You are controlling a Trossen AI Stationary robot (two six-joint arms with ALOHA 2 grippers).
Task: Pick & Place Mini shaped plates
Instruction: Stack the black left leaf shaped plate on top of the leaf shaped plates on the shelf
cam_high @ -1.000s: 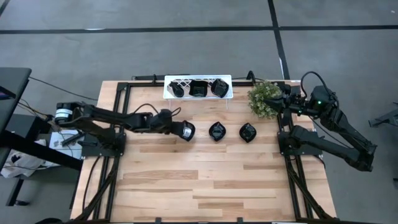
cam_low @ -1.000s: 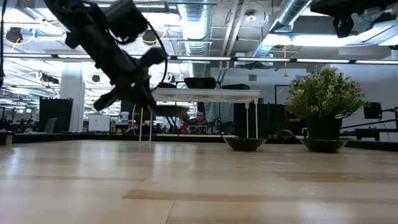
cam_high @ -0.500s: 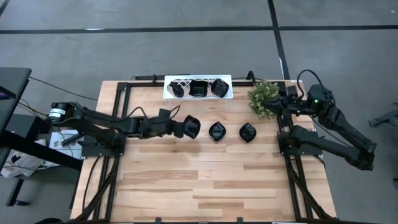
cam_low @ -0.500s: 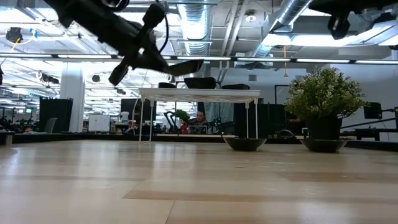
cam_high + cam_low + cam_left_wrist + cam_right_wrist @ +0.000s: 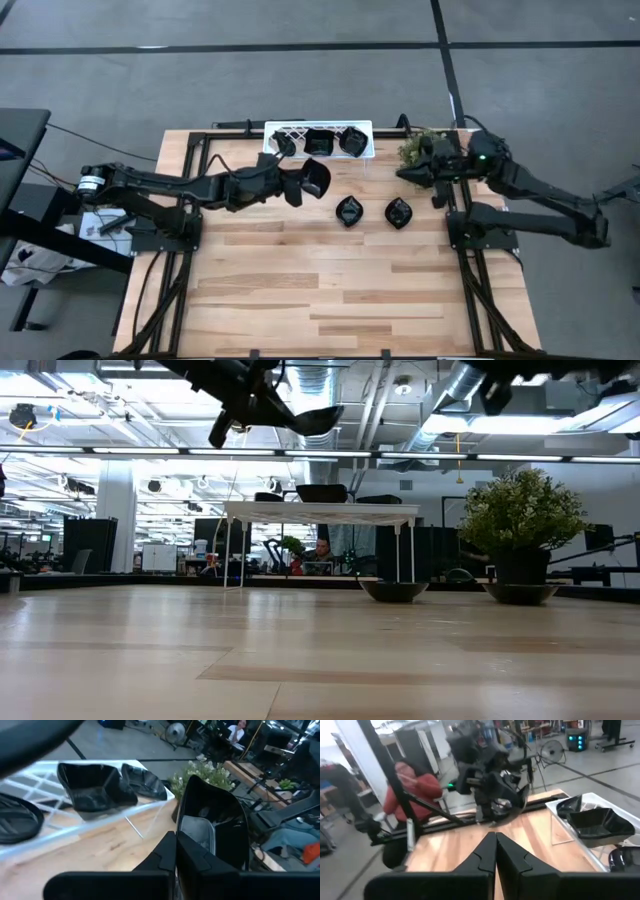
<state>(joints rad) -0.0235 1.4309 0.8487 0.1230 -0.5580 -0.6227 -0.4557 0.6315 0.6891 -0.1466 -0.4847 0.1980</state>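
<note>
Wooden table (image 5: 330,290), centre of the high view, its planks in mixed light tones, bordered by a black frame (image 5: 190,200). White lattice rack (image 5: 282,130) at the table's upper edge, standing on thin legs; in the low view it appears as a raised white platform (image 5: 320,510) at centre. Potted plant (image 5: 415,152) at the table's upper right; in the low view it stands right of centre (image 5: 520,510) in a dark pot. Grey floor (image 5: 300,70) crossed by dark lines around the table. A dark desk corner (image 5: 20,130) at the left edge. In the right wrist view, a seated person in a red top (image 5: 415,785) at the upper left.
</note>
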